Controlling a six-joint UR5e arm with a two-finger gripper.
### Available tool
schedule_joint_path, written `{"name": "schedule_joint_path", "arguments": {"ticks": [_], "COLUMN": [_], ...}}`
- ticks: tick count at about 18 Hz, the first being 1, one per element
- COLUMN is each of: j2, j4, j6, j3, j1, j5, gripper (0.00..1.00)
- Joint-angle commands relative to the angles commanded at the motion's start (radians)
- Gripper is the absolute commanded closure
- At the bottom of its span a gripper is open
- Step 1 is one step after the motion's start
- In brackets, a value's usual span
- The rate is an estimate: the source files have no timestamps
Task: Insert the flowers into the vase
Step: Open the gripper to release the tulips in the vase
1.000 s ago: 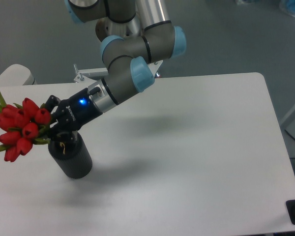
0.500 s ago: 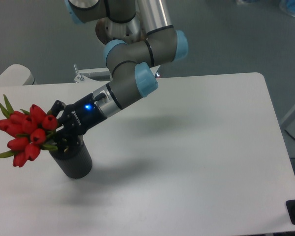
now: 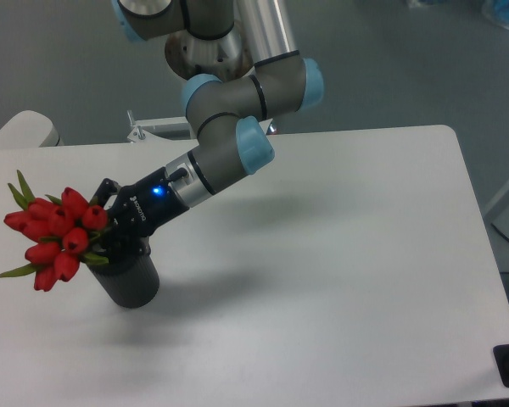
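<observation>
White desk (image 3: 339, 254) fills most of the view, grey floor (image 3: 390, 59) behind it; the far edge runs behind the arm, the rounded far-right corner sits well to the right of the tool. Broad bare surface lies right of and in front of the tool, out to the right edge.

Tool (image 3: 109, 237) is at the end of the grey, blue-jointed arm (image 3: 229, 144), which reaches down and to the left from the base at the top of the view. A blue light shows on the wrist. Tool sits directly above the mouth of the vase (image 3: 129, 278), its fingers closed on the stems of the flowers (image 3: 58, 237); the exact grip point is hidden behind the buds and leaves.

Vase: dark cylinder, upright on the desk, directly below the tool, near the desk's left side. Its shadow falls to the right.

Flowers: red buds with green leaves, bunch tilted, heads leaning out left of the tool and overhanging beyond the vase's left wall. Stem ends at the vase mouth; depth of insertion cannot be told.
</observation>
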Motion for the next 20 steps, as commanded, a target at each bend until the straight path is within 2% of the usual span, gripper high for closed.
{"name": "schedule_joint_path", "arguments": {"ticks": [1, 4, 8, 14, 20], "j2": [0.0, 0.002, 0.002, 0.011, 0.035], "j4": [0.0, 0.0, 0.0, 0.0, 0.003], "j6": [0.0, -0.002, -0.002, 0.0, 0.002], "j3": [0.0, 0.002, 0.002, 0.0, 0.0], "j1": [0.006, 0.017, 0.025, 0.04, 0.067], "j5": [-0.002, -0.002, 0.0, 0.0, 0.075], "gripper": [0.56, 0.35, 0.17, 0.1, 0.05]}}
